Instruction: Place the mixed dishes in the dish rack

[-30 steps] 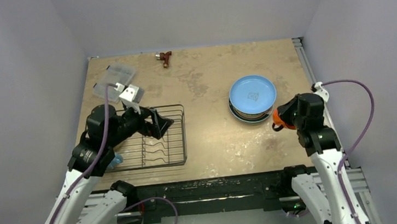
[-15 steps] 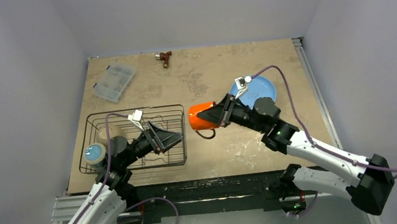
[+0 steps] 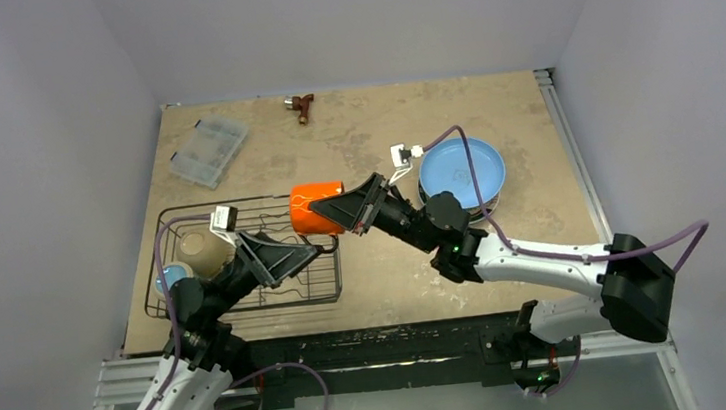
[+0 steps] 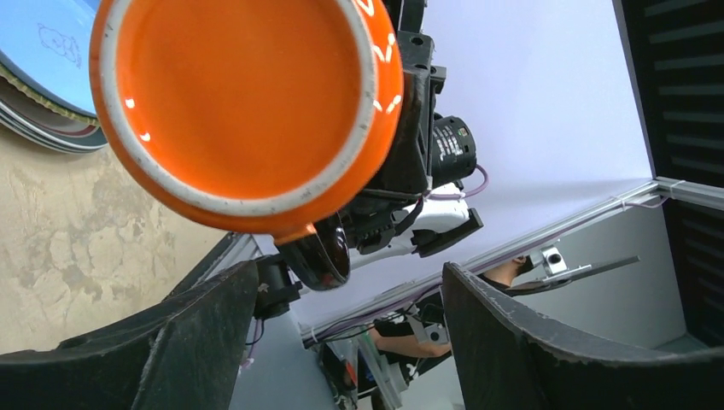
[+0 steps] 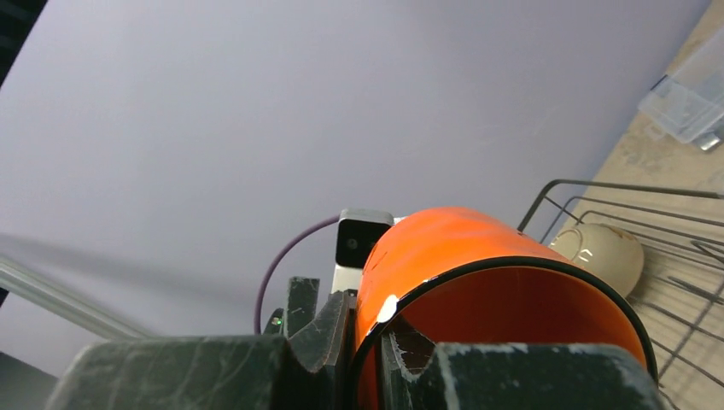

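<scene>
- orange mug [image 4: 243, 94]: glossy glaze, base ring bare and rough
- dish rack [image 3: 302, 286]: black coated wire
- table [image 3: 373, 144]: matt, mottled, worn tan top
- box [image 3: 209, 149]: clear plastic

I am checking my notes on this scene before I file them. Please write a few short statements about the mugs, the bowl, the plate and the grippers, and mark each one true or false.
1. The right gripper holds the orange mug by its rim. True.
2. The left gripper is shut on the blue mug. False: its jaws are open and empty, and the blue mug sits in the dish rack.
3. The small white bowl lies in the dish rack. True.
4. The light blue plate stands between the rack's dividers. False: it lies on other plates, to the right of the rack.
</scene>
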Controlling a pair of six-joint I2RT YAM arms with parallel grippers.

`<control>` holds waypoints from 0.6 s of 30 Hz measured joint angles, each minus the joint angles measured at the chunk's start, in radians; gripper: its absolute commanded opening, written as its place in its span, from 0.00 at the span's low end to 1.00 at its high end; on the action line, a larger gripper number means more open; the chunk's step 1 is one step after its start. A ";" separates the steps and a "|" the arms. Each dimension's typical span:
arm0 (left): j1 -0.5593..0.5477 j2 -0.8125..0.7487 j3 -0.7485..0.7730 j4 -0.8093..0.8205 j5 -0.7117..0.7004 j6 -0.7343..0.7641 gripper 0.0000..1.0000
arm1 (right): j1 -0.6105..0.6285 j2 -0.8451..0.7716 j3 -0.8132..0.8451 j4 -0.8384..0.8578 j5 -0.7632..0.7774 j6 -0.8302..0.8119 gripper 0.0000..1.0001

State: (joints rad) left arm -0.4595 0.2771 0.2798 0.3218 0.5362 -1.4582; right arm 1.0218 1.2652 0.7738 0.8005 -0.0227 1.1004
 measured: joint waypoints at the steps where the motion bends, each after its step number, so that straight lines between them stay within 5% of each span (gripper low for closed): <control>1: 0.000 0.005 0.003 0.000 -0.001 0.000 0.68 | 0.009 0.010 0.003 0.019 0.010 0.003 0.00; 8: 0.000 0.033 0.034 -0.033 -0.034 0.008 0.49 | 0.092 0.080 0.031 0.110 0.082 0.006 0.00; 13: -0.001 0.028 0.118 -0.204 -0.062 0.084 0.28 | 0.122 0.097 0.037 0.158 0.141 0.004 0.00; 15: -0.002 0.017 0.175 -0.314 -0.079 0.122 0.01 | 0.133 0.103 0.041 0.168 0.156 -0.006 0.00; 18: -0.004 0.007 0.251 -0.473 -0.111 0.141 0.00 | 0.148 0.112 0.045 0.184 0.159 -0.032 0.00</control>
State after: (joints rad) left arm -0.4633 0.2844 0.5308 -0.1509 0.4255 -1.3174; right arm 1.1702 1.3769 0.8192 0.9848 0.1360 1.0679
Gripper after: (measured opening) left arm 0.111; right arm 0.108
